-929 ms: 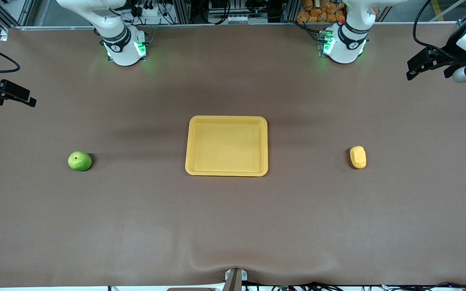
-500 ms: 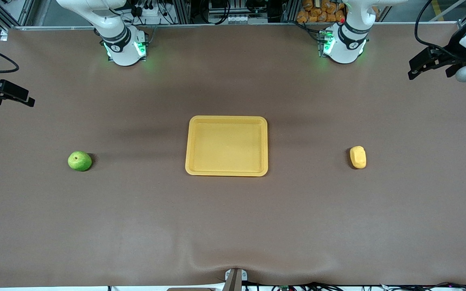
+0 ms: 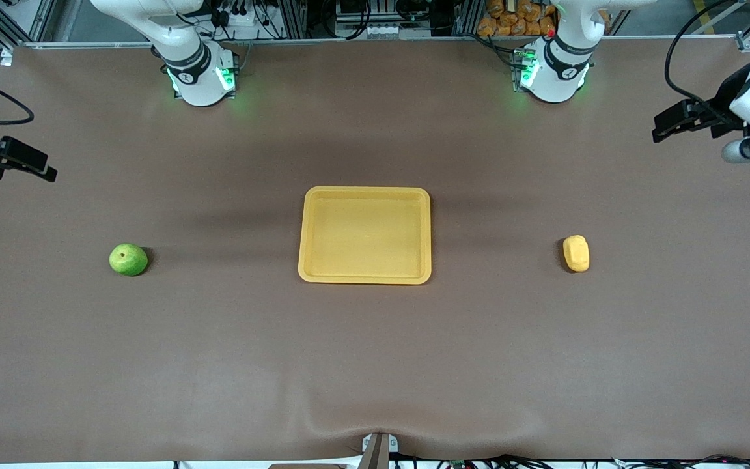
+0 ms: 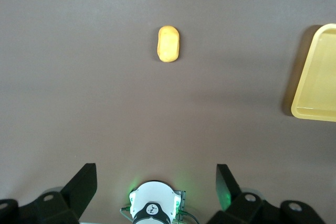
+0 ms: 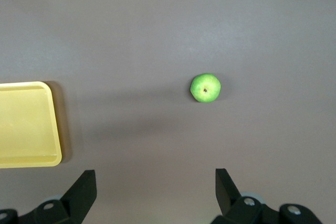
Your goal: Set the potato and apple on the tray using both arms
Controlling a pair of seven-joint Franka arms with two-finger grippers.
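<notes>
The shallow yellow plastic tray [image 3: 364, 235] lies mid-bench, empty. The round green apple [image 3: 128, 259] sits toward the right arm's end and the lumpy yellow-orange potato [image 3: 576, 253] toward the left arm's, each well apart from the tray, probably so each arm takes one. The left hand [image 4: 155, 182] and right hand [image 5: 156, 186] hover high over the bench ends, fingers spread, holding nothing. No readable writing shows.
</notes>
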